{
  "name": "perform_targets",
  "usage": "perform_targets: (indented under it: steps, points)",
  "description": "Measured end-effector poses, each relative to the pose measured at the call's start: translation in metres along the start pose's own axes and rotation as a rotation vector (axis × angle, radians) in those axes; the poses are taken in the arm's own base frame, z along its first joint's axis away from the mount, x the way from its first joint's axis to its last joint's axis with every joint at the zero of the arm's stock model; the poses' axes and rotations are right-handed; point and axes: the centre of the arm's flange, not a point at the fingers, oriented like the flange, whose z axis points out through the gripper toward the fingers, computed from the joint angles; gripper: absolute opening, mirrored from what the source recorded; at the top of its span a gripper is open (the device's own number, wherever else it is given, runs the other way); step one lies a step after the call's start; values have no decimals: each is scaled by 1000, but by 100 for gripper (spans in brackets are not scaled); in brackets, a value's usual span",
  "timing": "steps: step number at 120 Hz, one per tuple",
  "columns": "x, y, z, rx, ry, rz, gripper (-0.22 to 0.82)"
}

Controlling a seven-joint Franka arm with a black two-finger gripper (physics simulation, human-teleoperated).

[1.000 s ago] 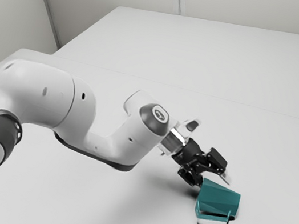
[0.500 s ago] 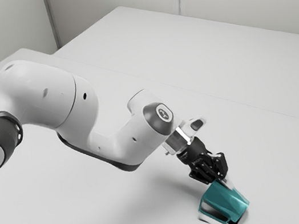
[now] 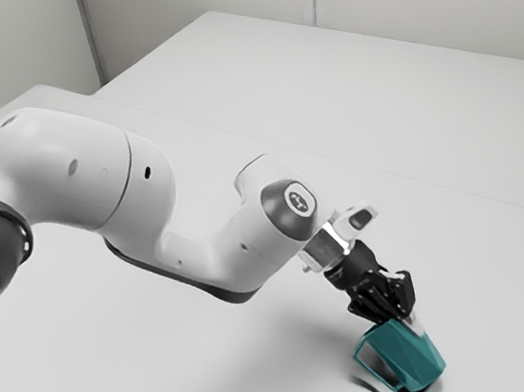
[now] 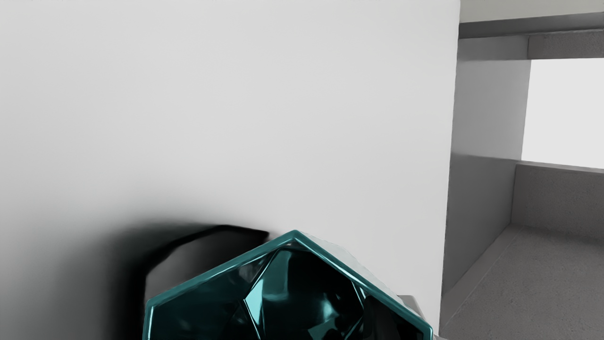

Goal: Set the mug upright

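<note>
In the exterior view my gripper is at the rim of the teal mug, shut on its wall. The mug is tilted, its mouth toward my hand and its base toward the exterior view's lower right, with a dark shadow under it. Its handle side faces the exterior view's lower left. Seen from the wrist, the faceted mug shows its open mouth and shiny inside; my gripper has one finger outside the wall and a dark finger inside.
The white table extends around the mug, with another white surface behind it. In the wrist view a table edge runs beside a grey floor and low walls.
My hand has moved toward the exterior view's right, slightly downward in the picture. The mug has shifted the same way and turned from lying on its side to a slant, its mouth tipped up toward my hand.
</note>
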Motion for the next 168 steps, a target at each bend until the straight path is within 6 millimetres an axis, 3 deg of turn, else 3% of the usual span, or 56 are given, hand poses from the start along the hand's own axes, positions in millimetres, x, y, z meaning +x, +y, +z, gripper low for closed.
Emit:
perform_targets:
  steps: [23, 57, 90, 120, 152, 168]
  points:
    - [3, 14, -22, 57, 4, 69, -18]
    - [20, 15, -82, 216, 32, 178, -18]
    - [32, -11, -140, 467, 32, 281, -18]
    - [45, -51, -192, 691, 3, 313, -18]
    - [59, -97, -249, 836, 0, 268, -18]
    - [72, -106, -271, 859, 28, 253, -18]
